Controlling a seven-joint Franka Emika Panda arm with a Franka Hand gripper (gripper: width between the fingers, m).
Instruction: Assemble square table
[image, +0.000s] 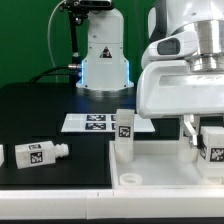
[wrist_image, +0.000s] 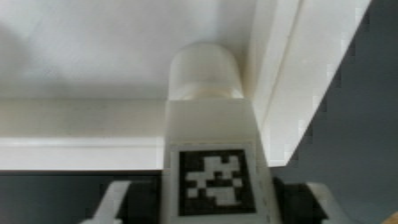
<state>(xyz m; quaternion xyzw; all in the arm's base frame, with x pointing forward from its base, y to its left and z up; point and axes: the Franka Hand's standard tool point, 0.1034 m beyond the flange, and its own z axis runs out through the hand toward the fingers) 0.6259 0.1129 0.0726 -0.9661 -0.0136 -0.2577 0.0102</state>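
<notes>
The white square slab (image: 165, 168) lies at the front, rim up, with a corner hole (image: 128, 180) showing. One white leg (image: 124, 133) stands upright at the slab's far corner on the exterior view's left. My gripper (image: 204, 130) is shut on a second tagged leg (image: 213, 146) over the slab's side on the exterior view's right. In the wrist view the held leg (wrist_image: 210, 110) runs out from between my fingers (wrist_image: 121, 200), its rounded end close to the slab's raised rim (wrist_image: 276, 60); my gripper (wrist_image: 214, 205) clamps its tagged part. A third leg (image: 36, 153) lies on the black table at the left.
The marker board (image: 92, 122) lies flat behind the upright leg. The robot base (image: 103, 55) stands at the back. Another white part (image: 2, 155) is cut off at the exterior view's left edge. A white strip (image: 50, 205) runs along the front.
</notes>
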